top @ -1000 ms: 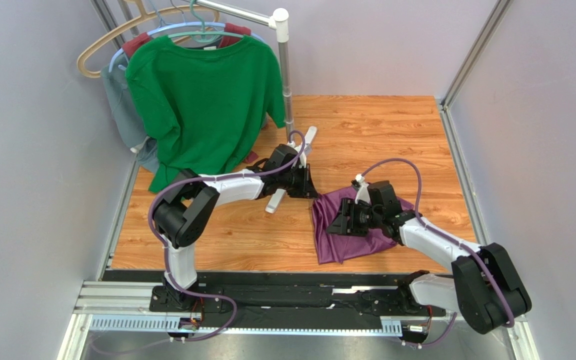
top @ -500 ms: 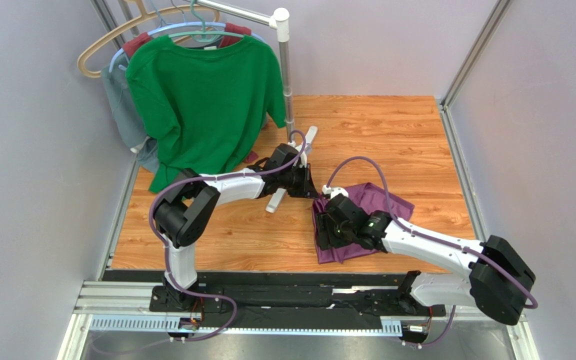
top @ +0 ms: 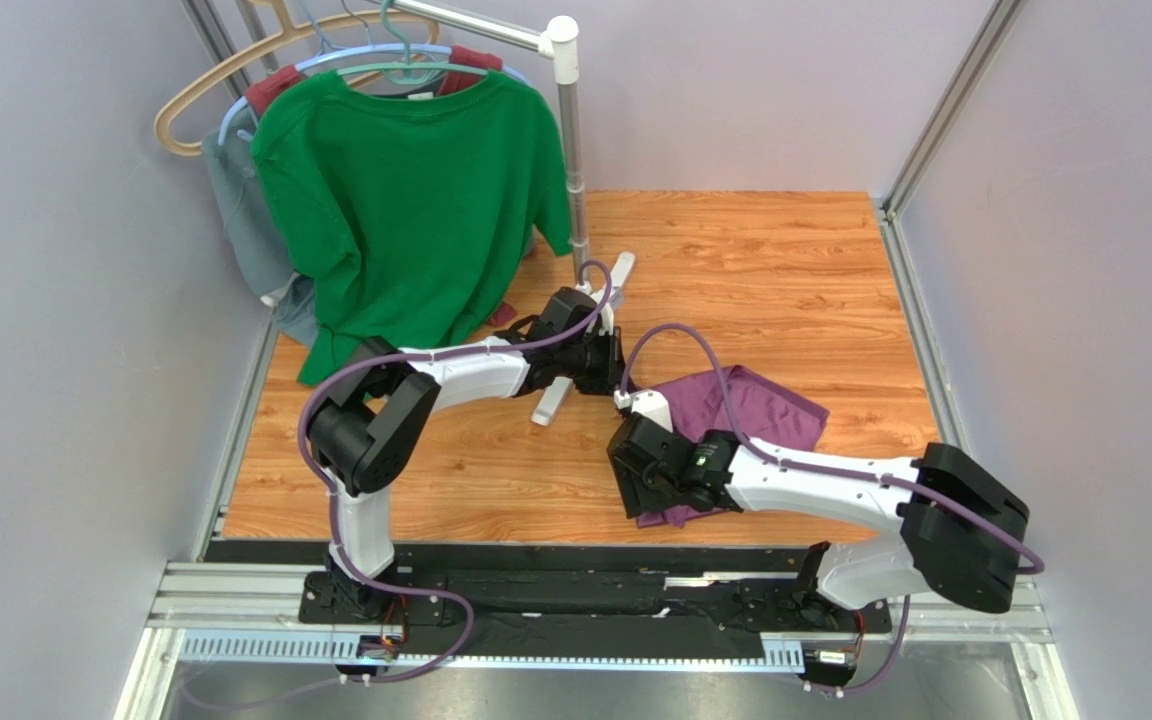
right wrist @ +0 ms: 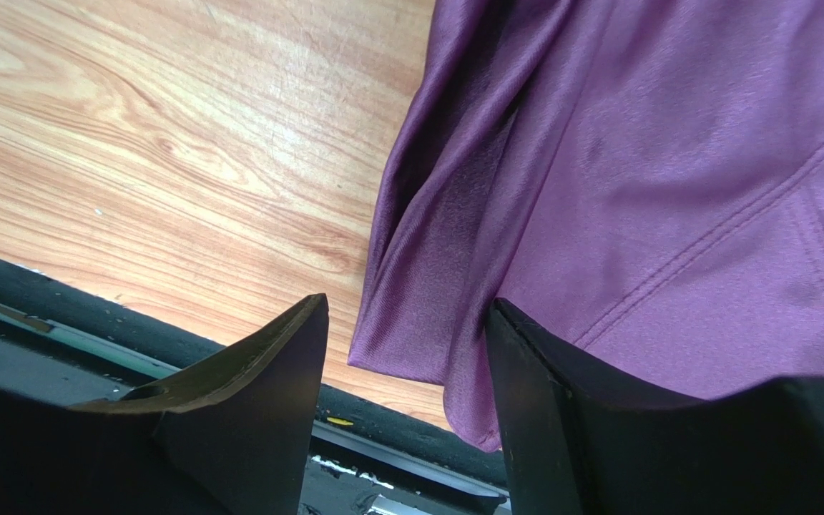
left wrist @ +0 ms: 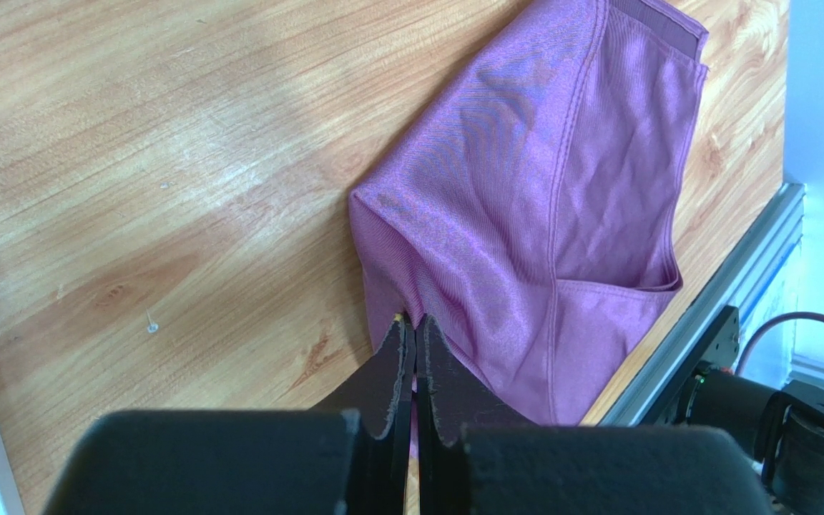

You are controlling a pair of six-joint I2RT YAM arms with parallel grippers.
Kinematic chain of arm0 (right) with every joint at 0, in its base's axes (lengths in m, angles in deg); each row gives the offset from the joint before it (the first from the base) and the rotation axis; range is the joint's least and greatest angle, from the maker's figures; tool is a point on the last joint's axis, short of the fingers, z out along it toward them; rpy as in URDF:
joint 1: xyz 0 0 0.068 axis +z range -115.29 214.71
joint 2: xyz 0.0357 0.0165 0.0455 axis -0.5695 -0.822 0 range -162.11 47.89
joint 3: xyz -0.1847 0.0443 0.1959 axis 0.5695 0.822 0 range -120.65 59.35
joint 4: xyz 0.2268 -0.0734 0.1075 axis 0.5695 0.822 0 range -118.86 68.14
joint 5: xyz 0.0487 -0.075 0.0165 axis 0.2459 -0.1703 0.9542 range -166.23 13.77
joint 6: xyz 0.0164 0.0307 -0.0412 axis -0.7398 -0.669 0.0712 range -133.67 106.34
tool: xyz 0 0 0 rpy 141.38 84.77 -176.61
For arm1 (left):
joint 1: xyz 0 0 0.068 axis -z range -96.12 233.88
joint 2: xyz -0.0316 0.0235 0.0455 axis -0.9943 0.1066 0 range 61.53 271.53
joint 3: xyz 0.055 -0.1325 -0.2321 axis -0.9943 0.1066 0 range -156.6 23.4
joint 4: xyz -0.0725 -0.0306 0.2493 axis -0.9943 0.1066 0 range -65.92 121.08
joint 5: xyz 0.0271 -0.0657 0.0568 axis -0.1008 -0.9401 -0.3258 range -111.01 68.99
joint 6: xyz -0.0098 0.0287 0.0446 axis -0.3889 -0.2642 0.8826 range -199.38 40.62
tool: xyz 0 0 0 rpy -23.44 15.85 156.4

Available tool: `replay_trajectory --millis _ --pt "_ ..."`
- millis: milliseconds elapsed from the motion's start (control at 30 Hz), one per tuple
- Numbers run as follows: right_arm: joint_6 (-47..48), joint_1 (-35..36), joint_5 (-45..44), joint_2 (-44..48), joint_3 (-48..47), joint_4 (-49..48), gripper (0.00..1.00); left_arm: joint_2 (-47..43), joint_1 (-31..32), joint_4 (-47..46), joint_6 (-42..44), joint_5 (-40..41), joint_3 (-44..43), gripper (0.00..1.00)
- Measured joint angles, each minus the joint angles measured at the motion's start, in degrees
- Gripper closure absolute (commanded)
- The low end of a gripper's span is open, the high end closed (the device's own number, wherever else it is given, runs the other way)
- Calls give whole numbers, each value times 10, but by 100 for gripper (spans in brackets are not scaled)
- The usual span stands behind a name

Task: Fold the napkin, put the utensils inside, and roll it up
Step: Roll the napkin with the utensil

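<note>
Left jaws closed, tips right at the napkin (left wrist: 556, 215) edge; cannot tell if cloth is pinched. Right jaws open, straddling the napkin's loose edge, one finger over bare table (right wrist: 115, 140), the other over cloth. Napkin lies loosely folded ahead of left jaws.

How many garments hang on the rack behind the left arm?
3: a green T-shirt in front, a grey garment behind it toward the left wall, and a maroon garment peeking out at its shoulders. More may hide behind.
</note>
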Motion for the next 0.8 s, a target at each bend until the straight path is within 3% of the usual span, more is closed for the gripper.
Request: replay_trajectory --millis 500,600,800 --pt "-9 30 -15 -63 -23 9 49 0 0 0 0 0 0 100" --pt "-11 38 -15 -80 -31 14 59 0 0 0 0 0 0 100" --pt "-15 40 -32 -93 -39 30 68 0 0 0 1 0 0 100"
